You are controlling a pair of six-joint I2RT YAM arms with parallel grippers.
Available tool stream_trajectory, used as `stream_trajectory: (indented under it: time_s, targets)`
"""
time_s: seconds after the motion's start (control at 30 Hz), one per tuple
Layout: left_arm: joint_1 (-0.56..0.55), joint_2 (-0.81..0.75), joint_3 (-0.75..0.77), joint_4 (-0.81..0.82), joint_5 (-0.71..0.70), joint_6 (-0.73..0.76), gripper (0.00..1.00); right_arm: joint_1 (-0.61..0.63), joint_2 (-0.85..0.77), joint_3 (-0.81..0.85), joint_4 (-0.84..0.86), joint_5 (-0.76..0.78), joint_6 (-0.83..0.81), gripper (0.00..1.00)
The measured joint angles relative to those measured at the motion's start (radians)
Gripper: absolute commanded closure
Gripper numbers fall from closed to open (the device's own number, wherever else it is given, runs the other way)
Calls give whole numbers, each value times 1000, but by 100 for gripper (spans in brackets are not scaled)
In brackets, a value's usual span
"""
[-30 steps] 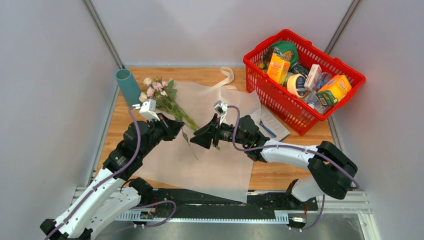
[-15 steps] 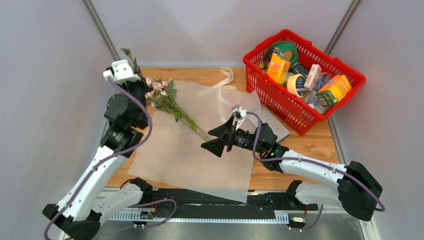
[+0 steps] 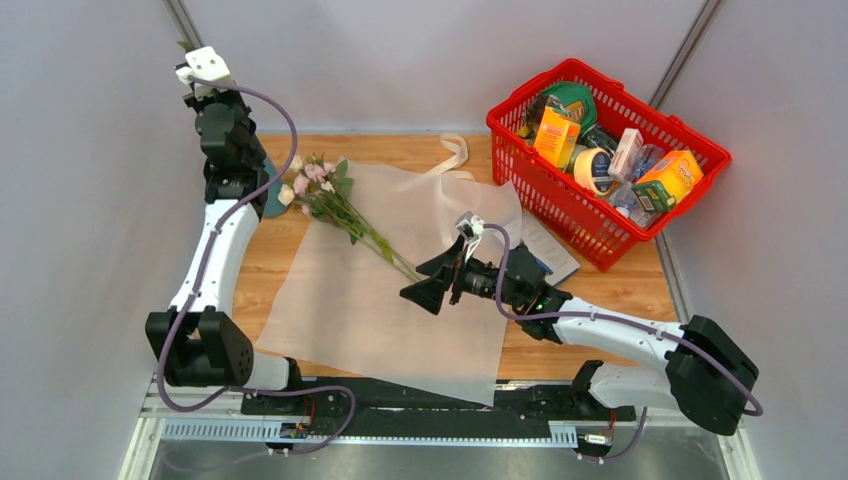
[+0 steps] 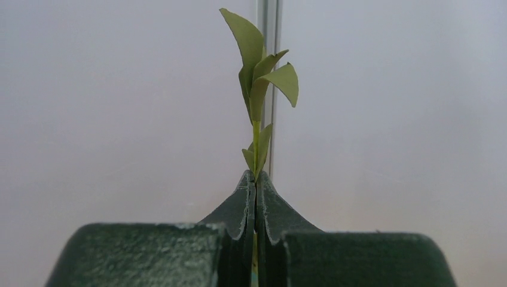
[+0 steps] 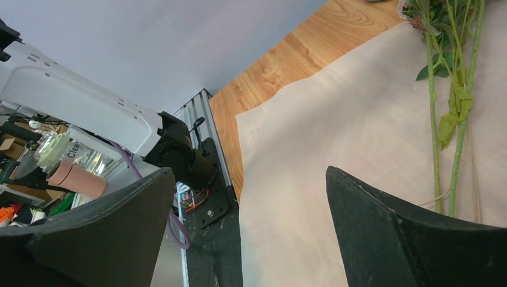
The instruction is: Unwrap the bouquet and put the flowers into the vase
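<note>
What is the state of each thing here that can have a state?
left gripper: shut on a leafy stem, high up.
right gripper: open, empty.
paper: unwrapped, spread flat.
ribbon: untied, loose.
flowers: lying on paper.
vase: mostly hidden behind left arm.
basket: full.

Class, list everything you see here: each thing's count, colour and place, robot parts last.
flowers: one bunch, pink and cream, on the paper's far-left corner
paper: one sheet, white, spread on the table
vase: one, teal, far left, mostly behind the left arm
ribbon: one, cream, beyond the paper
basket: one, red, far right, full of packets
left gripper: one, black, raised, shut on a green leafy stem
right gripper: one, black, open above the paper
</note>
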Motion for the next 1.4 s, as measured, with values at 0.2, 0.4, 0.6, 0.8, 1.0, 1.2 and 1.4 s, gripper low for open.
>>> stream_trajectory:
  time_s: [0.2,0.4,0.6,0.8,1.0,1.2,1.4]
  targets:
    - [88,108,3,108,92,-32,100,0,35,24,-6,-2,0,0]
    - [123,235,-37,229,140,-39,99,0,38,29,-23,-1,-6,0]
    - [134,349,-44,208,134,-40,43,0,39,71,-103,43,-32,0]
    - [136,300,-43,14,158,-119,36,-3,42,121,-174,98,-39,0]
    - [136,108,3,-361,182,-291,36,-8,128,224,-281,243,-40,1]
    - [138,-151,-62,-640,340,-458,36,-52,299,317,-347,337,-84,17]
    - [138,-408,-396,-775,566,-532,35,-87,521,453,-378,301,-172,44]
